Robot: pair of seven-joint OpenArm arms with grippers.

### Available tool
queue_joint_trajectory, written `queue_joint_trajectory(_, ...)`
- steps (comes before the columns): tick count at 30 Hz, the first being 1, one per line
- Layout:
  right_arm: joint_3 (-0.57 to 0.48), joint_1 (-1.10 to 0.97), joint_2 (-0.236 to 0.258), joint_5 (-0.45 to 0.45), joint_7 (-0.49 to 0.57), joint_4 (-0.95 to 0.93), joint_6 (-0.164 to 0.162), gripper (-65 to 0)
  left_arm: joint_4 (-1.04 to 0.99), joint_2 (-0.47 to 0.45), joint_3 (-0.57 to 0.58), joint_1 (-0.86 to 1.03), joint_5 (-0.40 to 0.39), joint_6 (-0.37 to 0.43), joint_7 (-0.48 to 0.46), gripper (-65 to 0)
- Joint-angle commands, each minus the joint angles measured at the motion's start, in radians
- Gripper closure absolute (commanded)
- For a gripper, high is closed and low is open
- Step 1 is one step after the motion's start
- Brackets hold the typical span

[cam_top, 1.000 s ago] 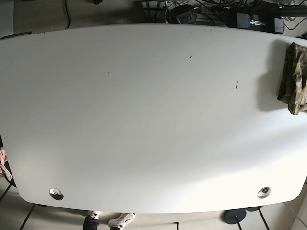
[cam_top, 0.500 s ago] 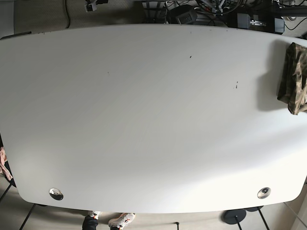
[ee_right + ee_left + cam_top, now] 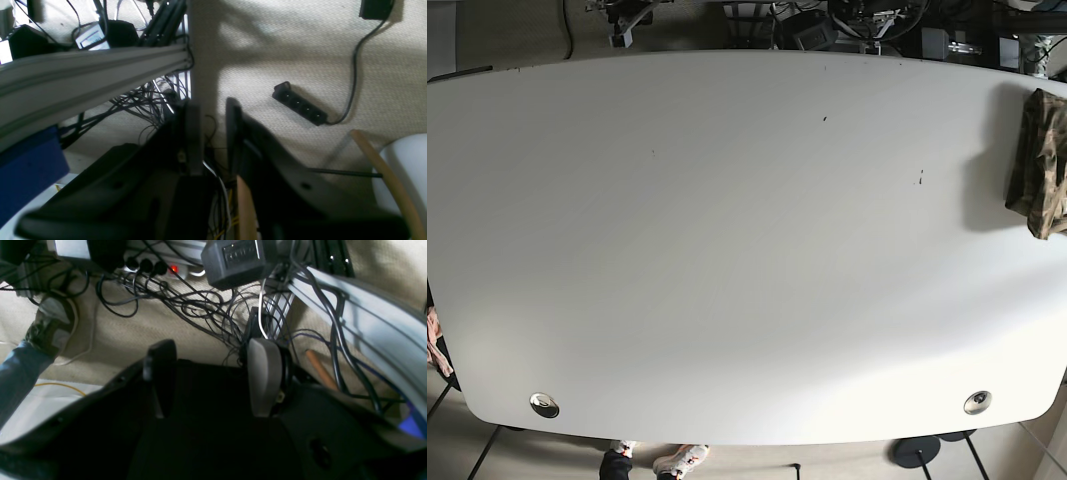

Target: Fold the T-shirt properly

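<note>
The T-shirt [image 3: 1038, 165], in a camouflage print, lies bunched at the right edge of the white table [image 3: 727, 250], partly cut off by the frame. Both arms are behind the table's far edge, well away from the shirt. The left gripper [image 3: 213, 373] hangs over the floor and cables, open, with nothing between its fingers. The right gripper [image 3: 213, 136] also hangs over the carpet, its fingers a narrow gap apart and holding nothing. In the base view only small parts of the right arm [image 3: 622, 14] and the left arm [image 3: 877, 14] show at the top edge.
Tangled cables [image 3: 200, 306], a power brick [image 3: 237, 260] and an aluminium frame rail [image 3: 83, 76] sit behind the table. A black power strip [image 3: 300, 108] lies on the carpet. Two round metal grommets [image 3: 544, 405] [image 3: 976, 402] sit near the table's front edge. Someone's shoes [image 3: 677, 462] show below it.
Parts of both arms have come into the base view at the top edge, behind the table. The T-shirt has not moved.
</note>
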Motion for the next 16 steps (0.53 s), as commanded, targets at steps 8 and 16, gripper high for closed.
queue_joint_trajectory(8,0.000,0.003,-0.001,0.002,0.008,0.001,0.002,-11.1,-0.015,-0.012,0.001,-0.009,0.005,0.005,0.000,-31.7)
queue_joint_trajectory(16,0.000,0.010,-0.006,0.004,0.009,-0.001,0.002,-11.1,-0.025,-0.017,0.001,-0.008,0.002,0.002,-0.016,-31.6)
